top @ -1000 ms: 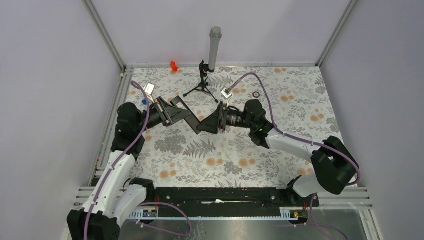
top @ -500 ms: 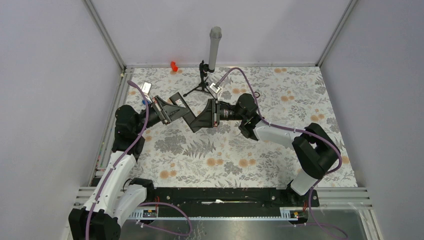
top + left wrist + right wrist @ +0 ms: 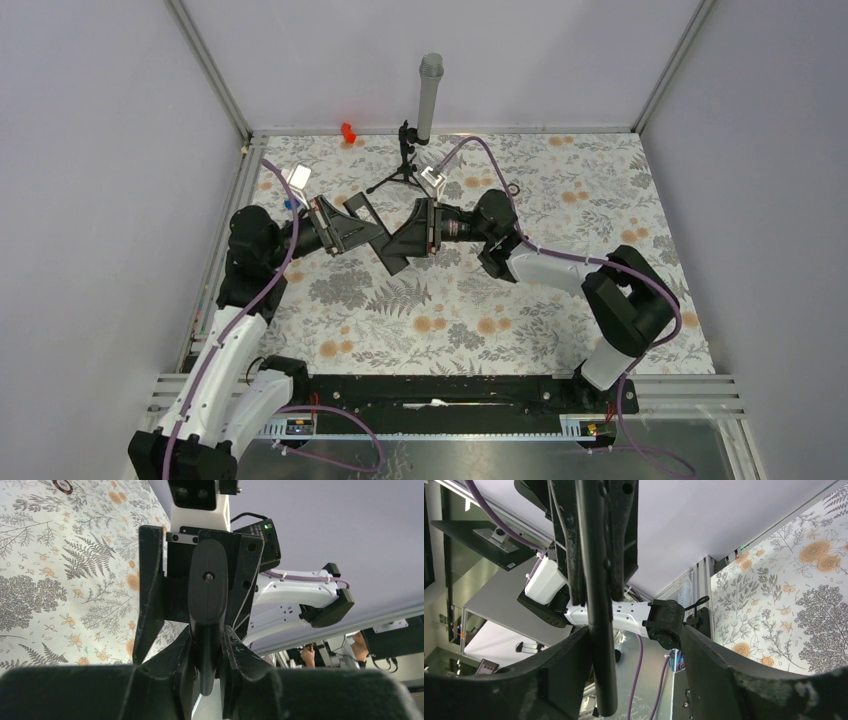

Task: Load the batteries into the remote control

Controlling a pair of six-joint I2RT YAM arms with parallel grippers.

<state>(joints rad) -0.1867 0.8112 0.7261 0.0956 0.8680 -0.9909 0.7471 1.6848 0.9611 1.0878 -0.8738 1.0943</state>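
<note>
Two arms are bolted at the near edge of the worktop (image 3: 560,330), both reaching in and meeting left of centre, somewhat nearer the far edge than the near one.

Left claw (image 3: 207,647): narrow, pinched on the remote control (image 3: 603,655). Its wrist view has the slim black bar end-on, clamped between both fingers (image 3: 172,655).

Right claw (image 3: 634,635): wide, straddling the other end of the same bar and not gripping it. In its wrist view the bar runs straight up the frame, tight beside one finger (image 3: 564,665), with a clear gap to the other. Can't tell whether the near finger actually touches.

The remote is thus held between the two claws, facing each other nose to nose. Both wrist views show it off the floral surface.

Further back, a small black tripod stand (image 3: 403,172) carries an upright grey cylinder (image 3: 430,95), near the middle of the far edge. A small red object (image 3: 347,131) sits right at the far edge, left of the tripod.
</note>
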